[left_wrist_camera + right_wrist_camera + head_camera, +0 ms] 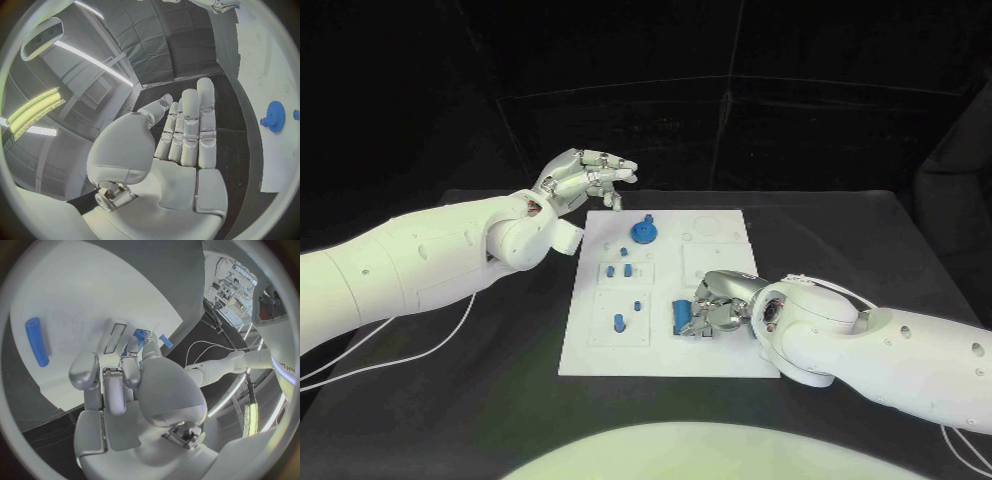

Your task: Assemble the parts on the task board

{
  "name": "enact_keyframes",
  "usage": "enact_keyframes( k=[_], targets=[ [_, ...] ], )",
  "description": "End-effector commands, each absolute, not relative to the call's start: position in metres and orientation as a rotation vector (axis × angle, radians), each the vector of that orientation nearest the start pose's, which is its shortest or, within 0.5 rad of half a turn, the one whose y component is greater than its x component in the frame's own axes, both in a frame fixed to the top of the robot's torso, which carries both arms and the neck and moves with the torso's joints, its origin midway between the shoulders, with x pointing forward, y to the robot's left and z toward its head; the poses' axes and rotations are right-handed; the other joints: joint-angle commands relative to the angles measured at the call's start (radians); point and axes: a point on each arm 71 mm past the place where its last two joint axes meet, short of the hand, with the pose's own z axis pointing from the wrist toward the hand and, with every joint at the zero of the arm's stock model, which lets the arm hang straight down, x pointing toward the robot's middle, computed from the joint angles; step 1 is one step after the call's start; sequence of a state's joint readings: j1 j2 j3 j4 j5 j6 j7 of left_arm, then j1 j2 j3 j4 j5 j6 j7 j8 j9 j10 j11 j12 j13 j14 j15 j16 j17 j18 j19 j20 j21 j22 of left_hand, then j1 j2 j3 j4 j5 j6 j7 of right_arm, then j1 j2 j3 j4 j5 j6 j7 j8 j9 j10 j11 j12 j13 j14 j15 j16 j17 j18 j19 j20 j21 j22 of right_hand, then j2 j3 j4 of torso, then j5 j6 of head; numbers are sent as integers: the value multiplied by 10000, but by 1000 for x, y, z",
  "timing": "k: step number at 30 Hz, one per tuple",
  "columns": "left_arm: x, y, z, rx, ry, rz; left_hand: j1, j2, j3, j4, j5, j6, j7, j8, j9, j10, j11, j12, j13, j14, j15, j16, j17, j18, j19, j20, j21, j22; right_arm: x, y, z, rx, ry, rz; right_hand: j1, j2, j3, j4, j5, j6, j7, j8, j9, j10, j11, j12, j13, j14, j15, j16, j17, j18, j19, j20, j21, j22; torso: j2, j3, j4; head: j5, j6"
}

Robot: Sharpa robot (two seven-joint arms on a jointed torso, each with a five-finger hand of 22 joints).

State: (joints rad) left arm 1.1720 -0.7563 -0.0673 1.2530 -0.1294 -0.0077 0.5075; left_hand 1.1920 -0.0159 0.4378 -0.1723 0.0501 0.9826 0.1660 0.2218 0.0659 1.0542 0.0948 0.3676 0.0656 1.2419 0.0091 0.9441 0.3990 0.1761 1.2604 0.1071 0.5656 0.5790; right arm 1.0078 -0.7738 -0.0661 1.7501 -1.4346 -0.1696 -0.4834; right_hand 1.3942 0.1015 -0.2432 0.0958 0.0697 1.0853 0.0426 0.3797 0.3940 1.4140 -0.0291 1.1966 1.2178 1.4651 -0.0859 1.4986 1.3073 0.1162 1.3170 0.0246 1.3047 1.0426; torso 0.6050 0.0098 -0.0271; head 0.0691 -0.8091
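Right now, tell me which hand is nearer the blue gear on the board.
Left. The left hand hovers just beyond the task board's far edge, close to the blue gear. The right hand works at the near half of the board, farther from it.

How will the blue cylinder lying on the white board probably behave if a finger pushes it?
The blue cylinder looks round and smooth, lying flat on the task board, so it would likely roll sideways. It seems rigid and light, probably plastic.
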Motion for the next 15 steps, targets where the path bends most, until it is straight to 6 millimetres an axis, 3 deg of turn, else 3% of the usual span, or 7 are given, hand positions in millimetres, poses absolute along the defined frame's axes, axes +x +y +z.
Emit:
enact_keyframes(
  k=[1, 5, 9, 15],
  targets=[
    [519, 230, -207, -9090, 14761, -16811, 21, 37, -30, -28, -9, 2, 81, -55, 6, -58, 33, -41, 8, -83, 7, -12, -11, 58, 85, -5, -58, -11, 388, -120, -268, -1243, 20992, 5914, 123, 46, 0, -56, -53, -5, -43, 27, -10, 43, -49, 34, -16, 780, -72, 52, 1206, -157, -3, -32, -7, 5, -9, -2, 6, 4, -14],
    [519, 231, -207, -9101, 14782, -16802, 21, 37, -30, -28, -9, 2, 81, -55, 6, -58, 33, -41, 8, -83, 7, -12, -11, 58, 85, -5, -58, -11, 388, -119, -269, -1342, 21071, 6012, -60, -8, -76, 7, -97, -20, -2, 8, -6, 38, -19, 15, -23, 778, -57, 46, 1197, -158, -11, -31, -16, -6, -8, 2, -8, 9, -12],
    [519, 231, -207, -9109, 14791, -16788, 21, 37, -30, -28, -9, 2, 81, -55, 6, -58, 33, -41, 8, -83, 7, -12, -11, 58, 85, -5, -58, -11, 387, -119, -268, -1324, 21114, 6218, -1044, -400, -640, 474, -189, -115, 102, -80, -4, 13, 74, -40, -50, 768, 25, 18, 1149, -150, -60, 28, -67, -82, -5, -1, -11, 2, 7],
    [519, 232, -208, -9116, 14791, -16770, 36, 43, -30, -41, -9, 0, 81, -62, 6, -62, 32, -42, 8, -88, 7, -8, -21, 59, 89, -5, -67, -21, 386, -126, -265, -832, 20779, 6533, -1551, -688, -961, 859, -211, -398, 170, -296, -50, -122, 132, -257, -209, 750, 60, -25, 1076, -119, -140, 59, -162, -232, -12, 3, -13, 9, 14]
  ],
)
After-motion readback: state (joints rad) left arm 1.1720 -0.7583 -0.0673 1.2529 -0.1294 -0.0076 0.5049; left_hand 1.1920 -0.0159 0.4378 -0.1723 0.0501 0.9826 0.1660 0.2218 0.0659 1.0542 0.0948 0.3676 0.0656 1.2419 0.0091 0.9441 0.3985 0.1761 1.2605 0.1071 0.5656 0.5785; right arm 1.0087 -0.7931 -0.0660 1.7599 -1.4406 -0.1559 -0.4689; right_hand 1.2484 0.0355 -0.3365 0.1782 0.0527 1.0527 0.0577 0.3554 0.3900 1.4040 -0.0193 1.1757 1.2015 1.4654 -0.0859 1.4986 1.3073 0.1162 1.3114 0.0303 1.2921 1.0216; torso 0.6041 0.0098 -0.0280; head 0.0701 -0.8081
